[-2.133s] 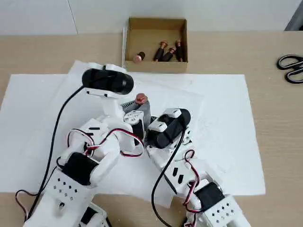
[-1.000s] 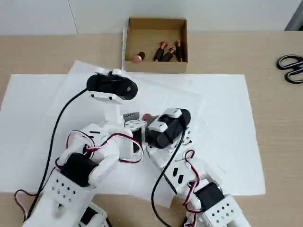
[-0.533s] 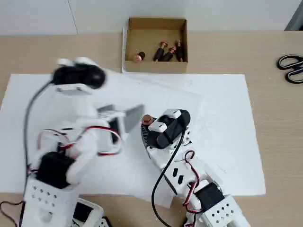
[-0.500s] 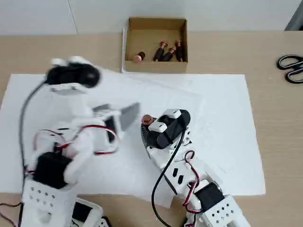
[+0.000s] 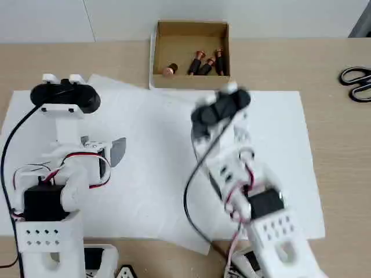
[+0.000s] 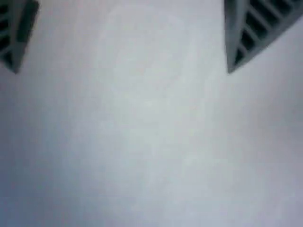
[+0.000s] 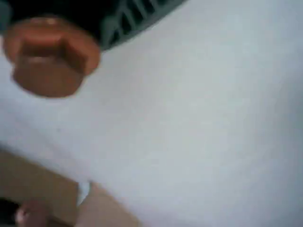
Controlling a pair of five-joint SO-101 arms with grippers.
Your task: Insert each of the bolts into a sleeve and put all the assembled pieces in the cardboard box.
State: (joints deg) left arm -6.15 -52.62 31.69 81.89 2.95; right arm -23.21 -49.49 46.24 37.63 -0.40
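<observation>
My right gripper (image 7: pixel 78 21) is shut on an assembled piece, a copper bolt head (image 7: pixel 49 56) sticking out of a black sleeve (image 7: pixel 57 12). In the high view the right arm (image 5: pixel 220 109) stands over the white paper just in front of the cardboard box (image 5: pixel 191 25). A corner of that box (image 7: pixel 38 189) lies close below the held piece. Several assembled pieces (image 5: pixel 203 63) lie inside the box. My left gripper (image 5: pixel 103 149) hangs open over the paper at the left, with nothing between its grey fingers (image 6: pixel 246 33).
A large white paper sheet (image 5: pixel 151 185) covers the wooden table under both arms. Black scissors (image 5: pixel 356 76) lie at the far right edge. The box stands at the back, touching the paper's far edge.
The left arm let go of the piece and swung away to the left. The right arm, holding the piece, has moved from the middle of the paper toward the box.
</observation>
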